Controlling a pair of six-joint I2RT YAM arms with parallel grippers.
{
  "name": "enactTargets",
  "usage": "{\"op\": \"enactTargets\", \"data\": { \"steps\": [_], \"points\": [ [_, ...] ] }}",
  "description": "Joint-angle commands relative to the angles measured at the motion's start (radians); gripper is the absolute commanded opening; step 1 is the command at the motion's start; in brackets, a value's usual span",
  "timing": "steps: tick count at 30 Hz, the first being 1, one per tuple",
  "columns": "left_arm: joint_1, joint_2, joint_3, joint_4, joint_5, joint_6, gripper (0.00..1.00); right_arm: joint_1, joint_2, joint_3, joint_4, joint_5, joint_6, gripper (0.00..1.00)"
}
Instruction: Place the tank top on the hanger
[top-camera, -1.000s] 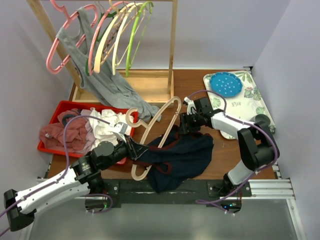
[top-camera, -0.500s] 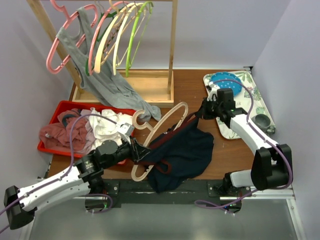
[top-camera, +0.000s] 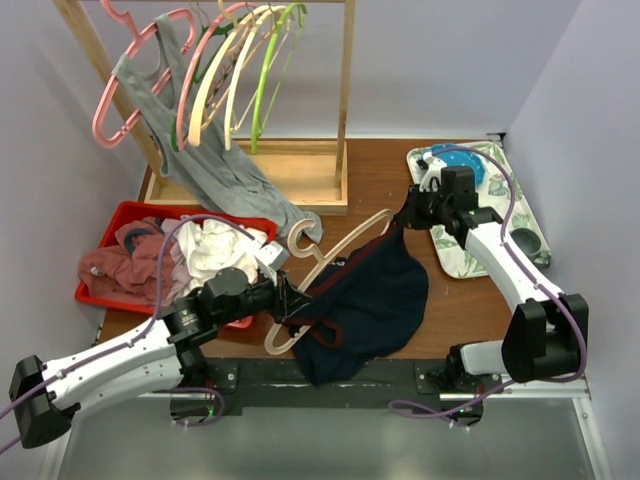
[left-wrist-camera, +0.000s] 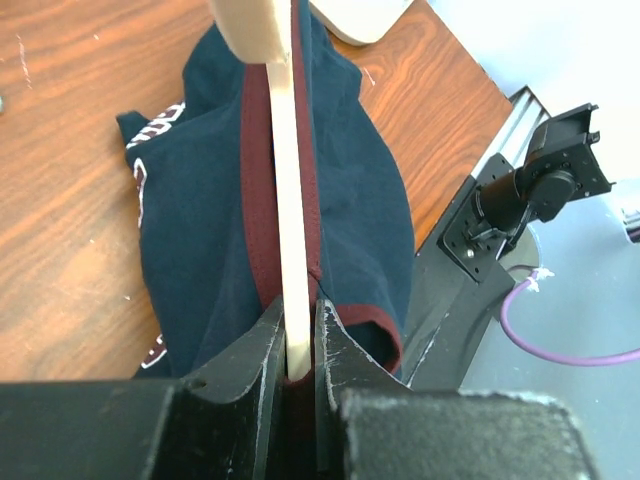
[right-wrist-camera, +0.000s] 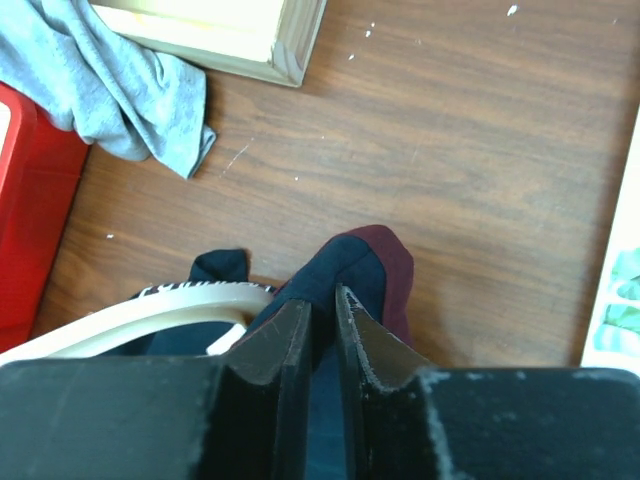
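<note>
The tan hanger (top-camera: 345, 240) lies slanted over the table with its hook toward the red bin. My left gripper (top-camera: 283, 300) is shut on its thin bar (left-wrist-camera: 293, 200), and a bit of dark red trim sits between the jaws under the bar. The navy tank top (top-camera: 372, 300) with dark red trim is draped under and along the hanger. My right gripper (top-camera: 403, 225) is shut on a fold of the tank top (right-wrist-camera: 350, 262) by the hanger's far shoulder (right-wrist-camera: 150, 315) and holds that strap up off the table.
A wooden rack (top-camera: 345, 100) at the back holds pink, yellow and green hangers and a grey tank top (top-camera: 225, 175) that trails onto the table. A red bin (top-camera: 120, 225) of clothes sits on the left. A floral tray (top-camera: 475, 235) with a blue plate stands on the right.
My right gripper closed on the tank top's strap and raised it up and back to the right. The hanger and my left gripper shifted slightly right and back.
</note>
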Motion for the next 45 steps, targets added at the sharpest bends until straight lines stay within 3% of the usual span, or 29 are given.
{"op": "enactTargets", "data": {
  "steps": [1, 7, 16, 25, 28, 35, 37, 42, 45],
  "points": [
    [-0.003, -0.05, 0.049, -0.009, -0.002, 0.041, 0.0, -0.012, 0.021, 0.057, -0.01, 0.063, -0.044, 0.15],
    [-0.003, -0.099, 0.034, 0.002, -0.012, 0.044, 0.0, -0.012, 0.038, 0.064, -0.018, 0.071, -0.063, 0.2],
    [-0.003, -0.039, 0.054, -0.013, 0.031, 0.069, 0.0, -0.012, 0.047, 0.125, -0.058, 0.026, -0.092, 0.24],
    [-0.003, 0.094, 0.158, -0.197, -0.02, 0.17, 0.0, -0.017, -0.013, 0.158, -0.084, 0.04, -0.181, 0.21],
    [-0.001, 0.142, 0.193, -0.234, -0.008, 0.214, 0.0, -0.02, -0.027, 0.178, -0.116, -0.01, -0.277, 0.22],
    [-0.001, 0.236, 0.279, -0.208, 0.027, 0.26, 0.0, -0.018, -0.041, 0.277, -0.358, -0.512, -0.575, 0.27],
    [-0.001, 0.246, 0.308, -0.178, 0.0, 0.259, 0.0, -0.017, -0.059, 0.308, -0.426, -0.573, -0.635, 0.29],
    [-0.001, 0.237, 0.362, -0.148, -0.075, 0.253, 0.0, -0.014, -0.171, 0.323, -0.55, -0.505, -0.774, 0.43],
    [-0.001, 0.222, 0.373, -0.131, -0.109, 0.263, 0.0, -0.012, -0.235, 0.305, -0.584, -0.452, -0.824, 0.47]
  ]
}}
